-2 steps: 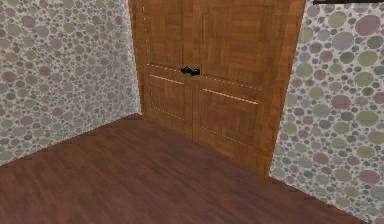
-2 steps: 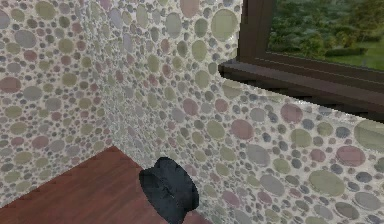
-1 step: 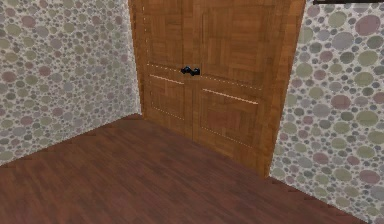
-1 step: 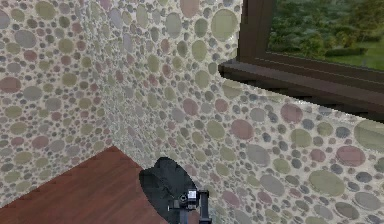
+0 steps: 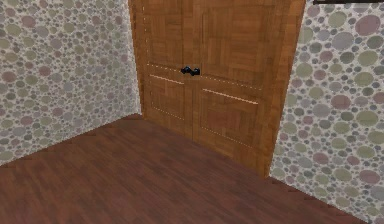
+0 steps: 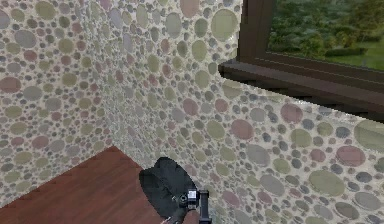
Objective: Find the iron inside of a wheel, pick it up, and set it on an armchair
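I am done with the pick-up step. A dark round thing [image 6: 160, 182] is held up off the wood floor [image 6: 100, 185], and I am taking it for the wheel. The pincer [image 6: 182, 203] is showing at the wheel's near side, on the end of the arm [image 6: 204, 210]. I am not making out the iron; I am guessing it is sitting inside the wheel. I can tell that the pincer is holding something. Next, I am thinking, comes hunting for an armchair.
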Controlling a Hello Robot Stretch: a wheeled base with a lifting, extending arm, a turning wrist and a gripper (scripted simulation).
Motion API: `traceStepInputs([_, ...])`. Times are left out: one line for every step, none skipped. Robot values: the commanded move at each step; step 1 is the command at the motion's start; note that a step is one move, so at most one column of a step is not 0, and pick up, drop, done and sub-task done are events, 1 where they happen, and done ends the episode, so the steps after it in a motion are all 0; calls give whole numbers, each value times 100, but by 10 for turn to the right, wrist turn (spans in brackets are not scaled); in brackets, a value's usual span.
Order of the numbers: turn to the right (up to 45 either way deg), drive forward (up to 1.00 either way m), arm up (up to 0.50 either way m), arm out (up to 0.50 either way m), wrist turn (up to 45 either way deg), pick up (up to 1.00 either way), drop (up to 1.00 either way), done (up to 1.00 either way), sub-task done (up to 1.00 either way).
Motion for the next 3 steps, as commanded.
traceStepInputs([0, 0, 0, 0, 450, 0, 0, 0, 0])
traceStepInputs([0, 0, 0, 0, 450, 0, 0, 0, 0])
traceStepInputs([0, 0, 0, 0, 330, 0, 0, 0, 0])
